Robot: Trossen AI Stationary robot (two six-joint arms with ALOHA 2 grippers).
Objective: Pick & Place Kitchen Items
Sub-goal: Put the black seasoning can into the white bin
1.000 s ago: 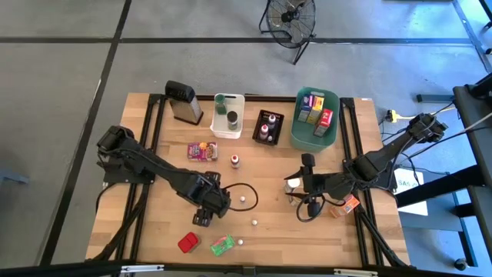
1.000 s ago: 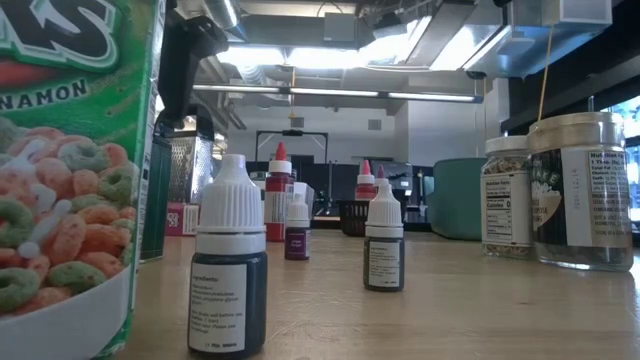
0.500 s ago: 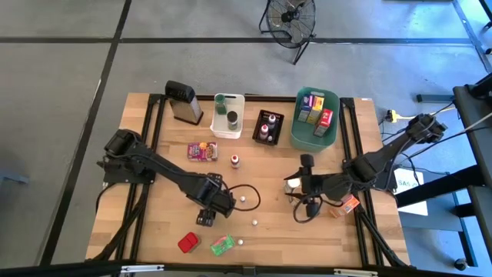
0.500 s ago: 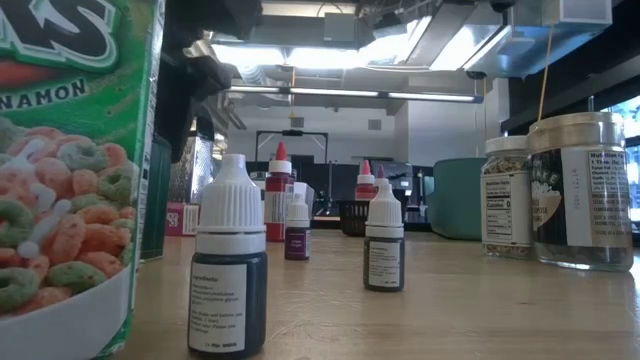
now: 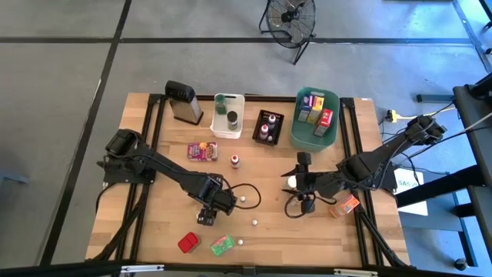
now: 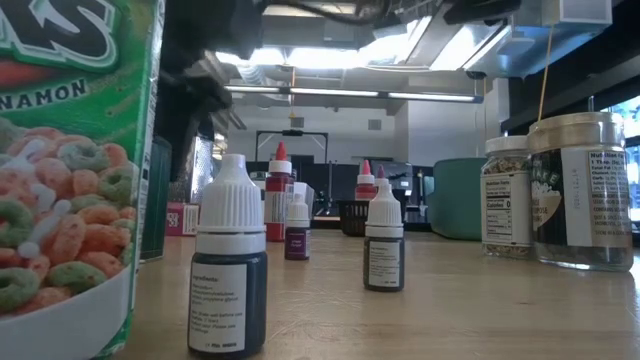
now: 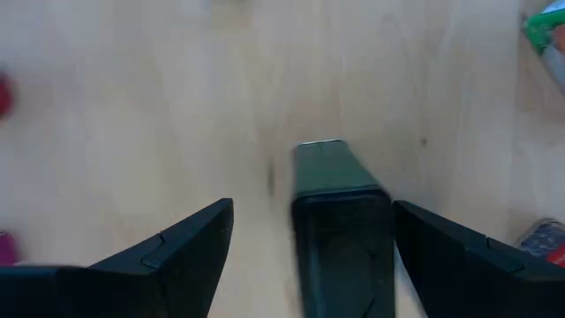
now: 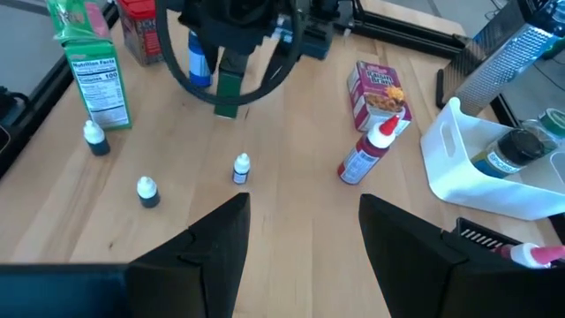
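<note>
1. Wooden desk (image 5: 154, 231) under both arms. At its near edge lie a green packet (image 5: 223, 245) and a red packet (image 5: 187, 243), with a tiny bottle (image 5: 254, 223) just beyond them.
2. A little farther in, left of centre, the left claw (image 5: 206, 215) hangs low over the desk. Its fingers are spread wide, and a dark green box (image 7: 340, 230) sits between them.
3. This is the relation that matters: the box's long axis runs straight out from the wrist, in line with the fingers. There is a clear gap to one finger. At the other I cannot tell whether finger and box touch. I judge the box straddled, not yet gripped, so squeezing the fingers together looks like the next move.
4. To the right, well apart from the box, the right claw (image 5: 294, 191) waits. Its fingers are parted with nothing between them. The left arm is plainly the nearer one.
5. Farthest back stand the white bin (image 5: 228, 127), the black bin (image 5: 268, 137) and the teal bin (image 5: 304, 137).
</note>
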